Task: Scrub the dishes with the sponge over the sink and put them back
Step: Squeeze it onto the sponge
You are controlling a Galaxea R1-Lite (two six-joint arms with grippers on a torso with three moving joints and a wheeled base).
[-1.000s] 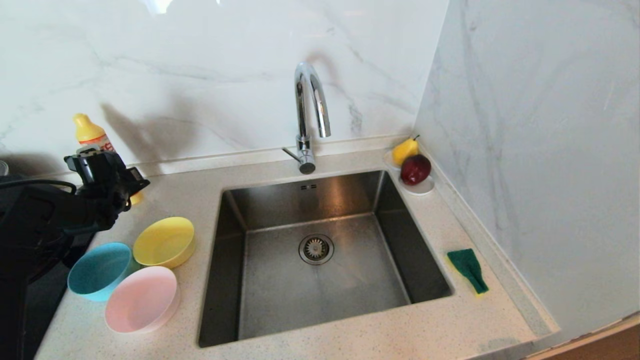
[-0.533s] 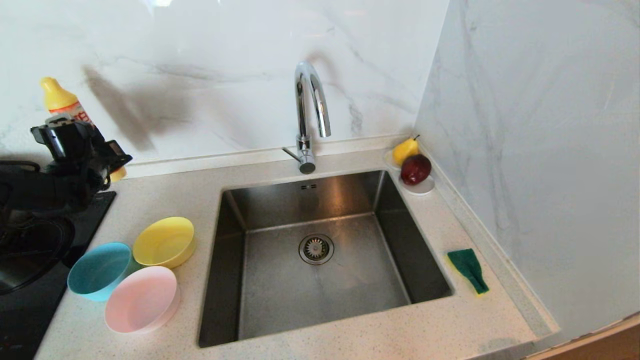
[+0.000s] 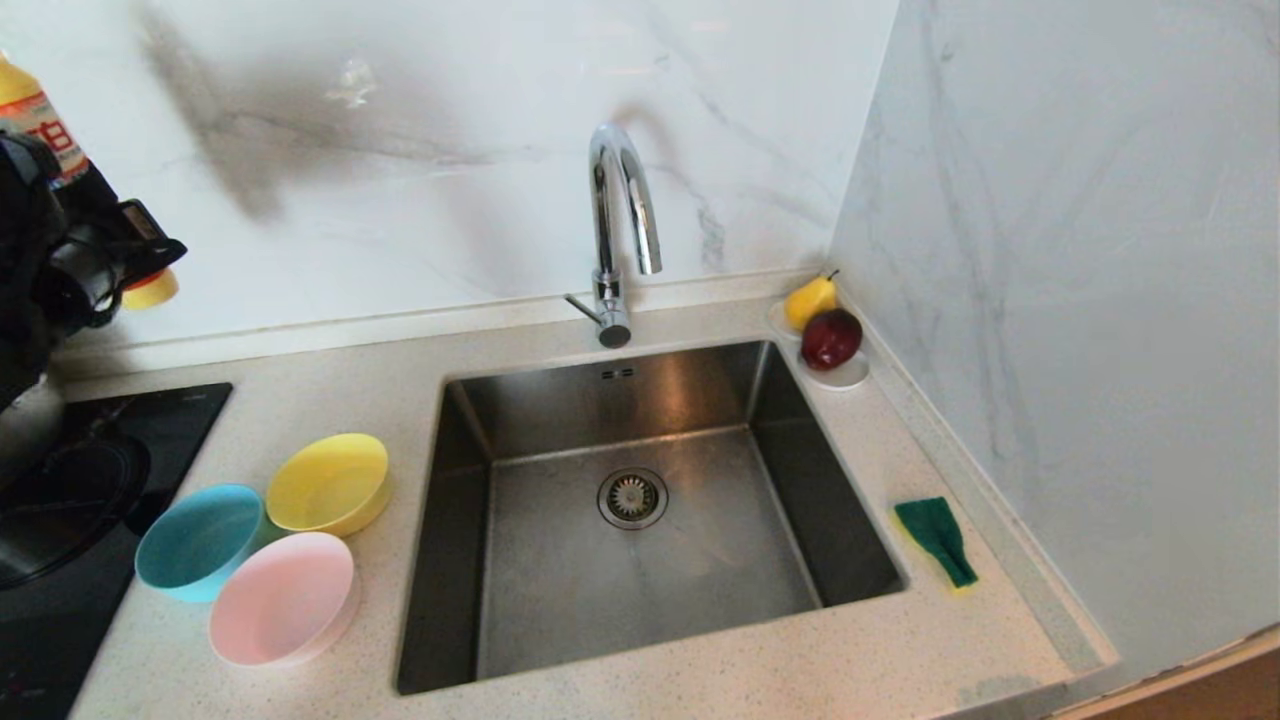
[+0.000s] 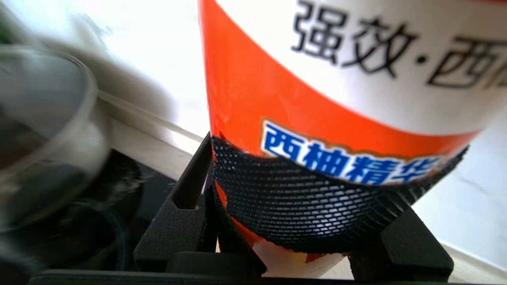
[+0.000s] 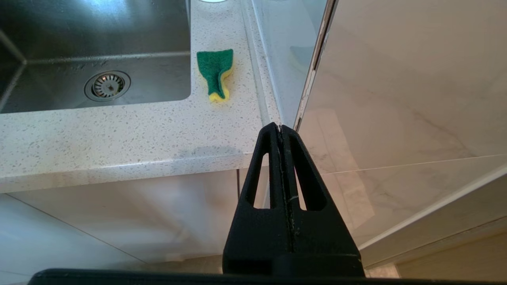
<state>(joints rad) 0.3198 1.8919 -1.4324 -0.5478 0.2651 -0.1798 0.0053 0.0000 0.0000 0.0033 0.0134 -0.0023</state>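
From the head view, the left tool [image 3: 120,262] hangs at the far left, well above the table [image 3: 320,380], gripping a detergent bottle [image 3: 30,115]. The yellow bowl [image 3: 330,484], teal bowl [image 3: 198,541] and pink bowl [image 3: 284,598] sit beside the sink [image 3: 640,520], well below that tool.

The left wrist view shows its fingers [image 4: 186,221] clamped halfway around the bottle.

In the right wrist view, the right tool [image 5: 282,130] is fully closed and empty, in front of the table edge; the sponge [image 5: 216,73] lies apart from it, right of the sink.

Head cam looks down from above at sink [image 3: 640,500] & counter [image 3: 330,390]. Left wrist cam v. close on bottle [image 4: 336,99]. Right wrist cam above & in front of counter edge, shares sink, sponge [image 5: 216,71].
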